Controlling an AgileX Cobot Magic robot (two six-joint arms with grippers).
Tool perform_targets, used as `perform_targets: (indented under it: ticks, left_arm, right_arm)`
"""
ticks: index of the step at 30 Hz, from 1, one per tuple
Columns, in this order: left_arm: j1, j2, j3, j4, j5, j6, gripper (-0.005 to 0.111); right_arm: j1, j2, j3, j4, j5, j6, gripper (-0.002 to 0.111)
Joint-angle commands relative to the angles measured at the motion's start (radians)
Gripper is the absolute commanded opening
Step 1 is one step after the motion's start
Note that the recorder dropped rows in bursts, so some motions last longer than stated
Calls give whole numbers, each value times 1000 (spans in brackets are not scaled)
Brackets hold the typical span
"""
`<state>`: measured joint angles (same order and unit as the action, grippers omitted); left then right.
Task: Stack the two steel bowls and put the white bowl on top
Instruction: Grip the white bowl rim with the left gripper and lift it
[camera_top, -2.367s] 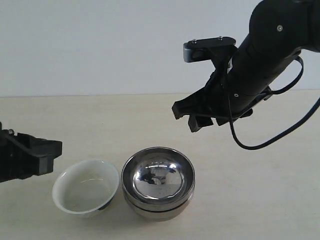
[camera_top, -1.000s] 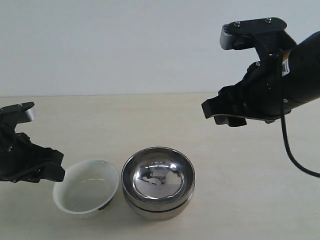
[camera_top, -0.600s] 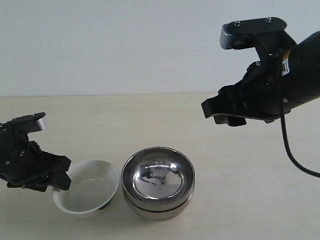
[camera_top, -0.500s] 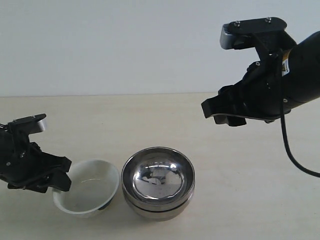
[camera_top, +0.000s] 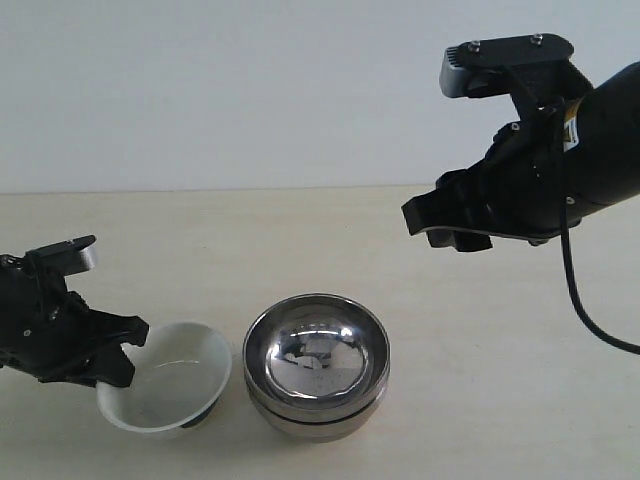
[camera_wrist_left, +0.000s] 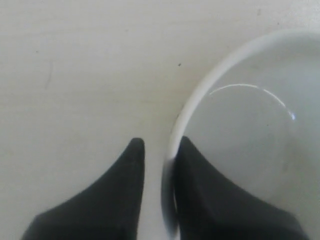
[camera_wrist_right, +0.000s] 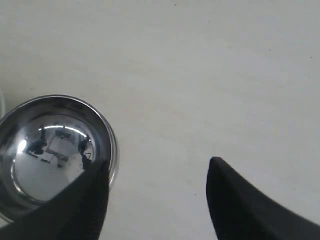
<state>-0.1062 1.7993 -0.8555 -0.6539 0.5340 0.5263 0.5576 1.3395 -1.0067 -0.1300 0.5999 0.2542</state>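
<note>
Now tilted: glossy cream-white round bowl (camera_top: 178, 372), level before.
Rim is being clamped by left gripper (camera_wrist_left: 157, 150); transfer onto nested shiny steel bowls (camera_top: 317, 358) is judged next; right gripper (camera_wrist_right: 155, 175) is held spread.

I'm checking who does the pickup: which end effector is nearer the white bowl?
Left. The left end effector is closing on the white bowl's rim, one finger inside; the right end effector hangs raised, past the steel bowls.

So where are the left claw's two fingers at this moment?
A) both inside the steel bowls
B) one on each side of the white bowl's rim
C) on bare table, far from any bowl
B: the left gripper has one finger inside the white bowl and the other outside its rim.
</note>
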Motion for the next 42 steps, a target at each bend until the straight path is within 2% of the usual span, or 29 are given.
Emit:
perform_targets:
  ticks: [1,14,21,26,37,42]
  left_arm:
    - [4,4,-5,-11,-15,20,5]
    - [4,-9,-5,-11,-4,26,4]
    - [4,-69,-62,-11,117,19,4]
    - [4,-130,-72,-14,133,12,4]
    - [4,-188,-127,-7,253,-15,4]
    - [0,-193,-133,-18,272,-22,4]
  right_arm:
    - [-1,-10,0,-2,-1,0,51]
    - [-1,-10,0,0,9,0,51]
    - [-1,-10,0,40,13,-2,51]
    - [-1,-10,0,40,10,-2,51]
    - [-1,-10,0,72,-9,-2,51]
    - [1,12,0,174,-52,-29,51]
